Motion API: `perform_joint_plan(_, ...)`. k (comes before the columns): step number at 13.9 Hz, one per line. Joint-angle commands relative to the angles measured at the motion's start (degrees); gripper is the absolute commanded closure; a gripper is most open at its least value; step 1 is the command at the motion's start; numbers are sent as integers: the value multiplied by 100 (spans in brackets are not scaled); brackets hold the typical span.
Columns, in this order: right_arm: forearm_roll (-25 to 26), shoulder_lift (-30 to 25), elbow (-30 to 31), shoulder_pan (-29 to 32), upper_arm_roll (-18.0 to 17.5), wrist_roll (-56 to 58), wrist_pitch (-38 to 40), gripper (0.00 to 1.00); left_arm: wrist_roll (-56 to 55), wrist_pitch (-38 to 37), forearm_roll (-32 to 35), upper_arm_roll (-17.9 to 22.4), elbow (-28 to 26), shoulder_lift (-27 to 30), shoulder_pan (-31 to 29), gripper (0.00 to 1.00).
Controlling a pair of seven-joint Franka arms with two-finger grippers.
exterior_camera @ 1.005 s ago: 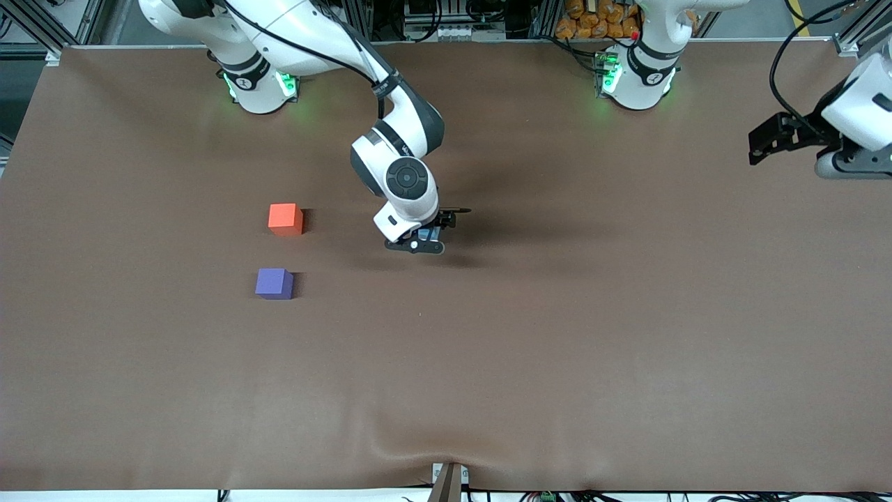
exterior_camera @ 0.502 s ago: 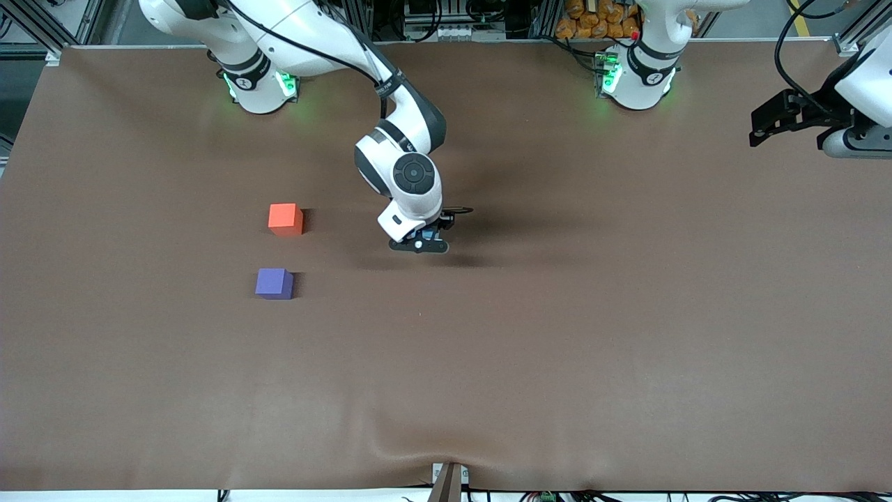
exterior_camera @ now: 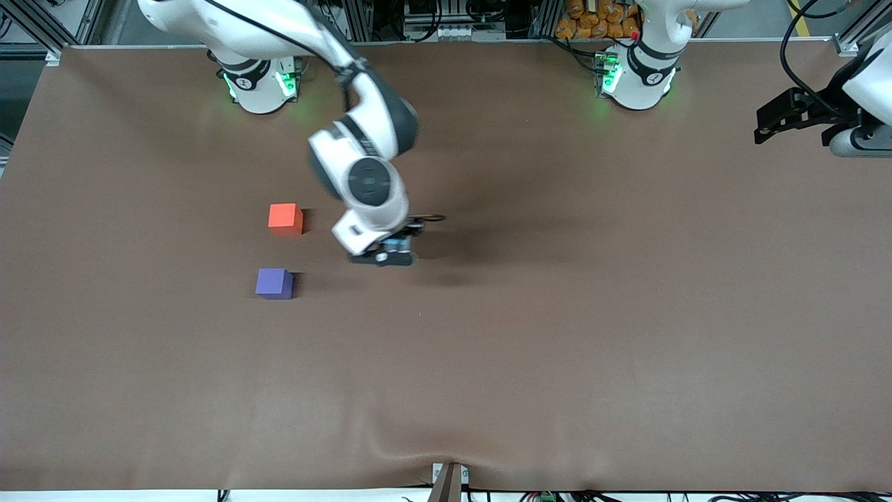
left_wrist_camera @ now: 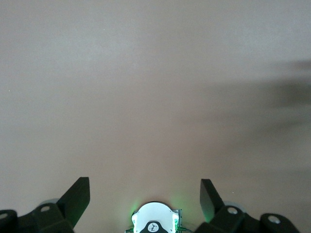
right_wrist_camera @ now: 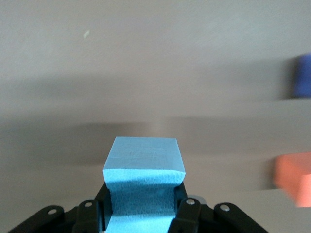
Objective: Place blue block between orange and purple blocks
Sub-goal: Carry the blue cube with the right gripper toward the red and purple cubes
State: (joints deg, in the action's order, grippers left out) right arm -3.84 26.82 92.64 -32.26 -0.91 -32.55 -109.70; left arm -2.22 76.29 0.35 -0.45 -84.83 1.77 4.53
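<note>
My right gripper (exterior_camera: pixel 390 252) is shut on the light blue block (right_wrist_camera: pixel 143 167) and holds it above the table, toward the left arm's end from the two cubes. Only a sliver of the blue block (exterior_camera: pixel 398 244) shows under the wrist in the front view. The orange block (exterior_camera: pixel 285 218) sits on the table; the purple block (exterior_camera: pixel 274 284) sits nearer to the front camera than it, with a gap between them. Both show blurred in the right wrist view, the orange block (right_wrist_camera: pixel 293 177) and the purple block (right_wrist_camera: pixel 303 76). My left gripper (exterior_camera: pixel 773 118) is open and empty, raised at the left arm's end of the table.
The brown table cover (exterior_camera: pixel 557 314) has a raised wrinkle at its front edge near a small bracket (exterior_camera: pixel 448 481). The left arm's base (left_wrist_camera: pixel 154 222) shows between the open fingers in the left wrist view.
My right gripper has moved with the blue block toward the orange and purple blocks and a little nearer to the front camera. The left gripper has risen slightly.
</note>
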Motion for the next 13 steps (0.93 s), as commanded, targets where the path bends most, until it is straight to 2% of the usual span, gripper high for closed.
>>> perform_joint_plan(1,32,-431,193,771,-102,880,482,100,90,43,18,2,98,-10,-66,0)
perform_joint_plan(3,32,-624,385,1176,-93,1101,660,100,82,193,18,-42,89,-10,-31,0)
perform_joint_plan(6,67,-976,1114,1783,-93,1907,390,100,82,220,9,-60,63,-19,-57,0)
perform_joint_plan(10,67,-1495,2257,1968,-93,2016,-402,100,90,220,-44,-34,45,8,-75,0)
perform_joint_plan(13,67,-1583,2680,2056,-93,2016,-718,100,90,202,-44,-34,10,8,-75,0)
